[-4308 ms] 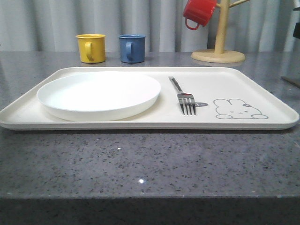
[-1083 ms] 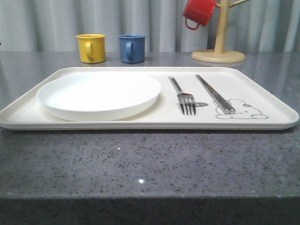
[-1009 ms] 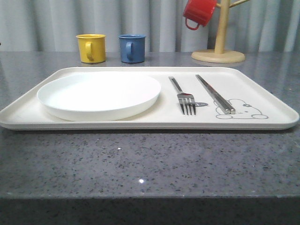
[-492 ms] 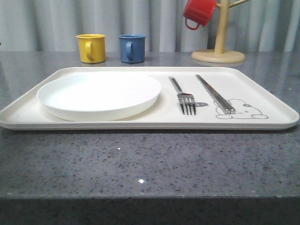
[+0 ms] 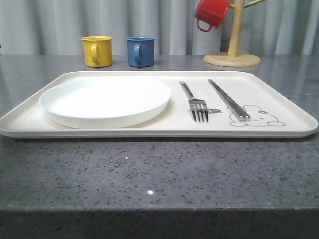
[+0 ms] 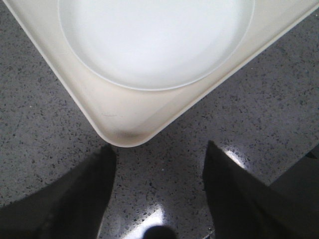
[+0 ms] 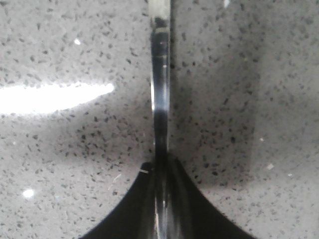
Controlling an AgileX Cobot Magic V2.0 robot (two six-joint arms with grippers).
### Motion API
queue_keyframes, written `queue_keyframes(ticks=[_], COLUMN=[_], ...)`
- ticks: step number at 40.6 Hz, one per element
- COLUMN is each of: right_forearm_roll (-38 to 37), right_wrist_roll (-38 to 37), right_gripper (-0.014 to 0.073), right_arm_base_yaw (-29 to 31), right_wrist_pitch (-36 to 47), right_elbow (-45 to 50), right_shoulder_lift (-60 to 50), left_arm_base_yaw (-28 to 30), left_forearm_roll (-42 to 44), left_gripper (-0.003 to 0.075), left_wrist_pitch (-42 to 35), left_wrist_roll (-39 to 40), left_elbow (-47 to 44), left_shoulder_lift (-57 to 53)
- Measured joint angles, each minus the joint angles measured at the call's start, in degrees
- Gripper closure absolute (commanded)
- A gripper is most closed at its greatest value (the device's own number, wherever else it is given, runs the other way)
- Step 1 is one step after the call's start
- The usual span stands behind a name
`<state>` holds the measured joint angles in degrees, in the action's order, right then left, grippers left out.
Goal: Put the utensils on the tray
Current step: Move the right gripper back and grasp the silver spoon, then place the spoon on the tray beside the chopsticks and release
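The cream tray (image 5: 284,94) lies across the grey counter. On it a silver fork (image 5: 197,105) lies right of the plate, tines toward me. A pair of flat chopsticks (image 5: 228,99) lies just right of the fork, reaching onto the rabbit drawing. In the left wrist view my left gripper (image 6: 159,147) stands open over bare counter, just off one rounded corner of the tray (image 6: 114,114). In the right wrist view my right gripper (image 7: 162,169) is shut on the slim shiny handle of a utensil (image 7: 160,99) over speckled counter. The utensil's far end is cut off by the picture's edge.
A round white plate (image 5: 105,101) fills the tray's left half. Behind the tray stand a yellow mug (image 5: 96,51) and a blue mug (image 5: 140,51). A wooden mug tree (image 5: 234,40) at the back right holds a red mug (image 5: 212,13).
About four seconds ago only the fork lay on the tray; the chopsticks now lie beside it. Over the last second the front view is unchanged.
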<state>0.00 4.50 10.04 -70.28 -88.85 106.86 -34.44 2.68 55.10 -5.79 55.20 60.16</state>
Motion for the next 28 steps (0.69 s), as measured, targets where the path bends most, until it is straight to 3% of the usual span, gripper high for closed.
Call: queue_keyframes(ticks=[13, 28], right_forearm_roll=[2.4, 14.8], right_wrist_roll=[0.1, -2.5], right_gripper=[0.0591, 0.0589], right_arm_base_yaw=[-2.0, -15.1], right_wrist_pitch=[0.0, -0.2], right_elbow=[0.0, 0.0], right_shoulder_lift=[-3.3, -9.4], left_arm_base_yaw=[0.0, 0.0], left_forearm_roll=[0.0, 0.0], left_gripper=[0.0331, 0.0331], left_wrist_pitch=[0.0, 0.0], left_wrist_roll=[0.0, 0.0], left_elbow=[0.0, 0.0], left_shoulder_lift=[0.0, 0.0])
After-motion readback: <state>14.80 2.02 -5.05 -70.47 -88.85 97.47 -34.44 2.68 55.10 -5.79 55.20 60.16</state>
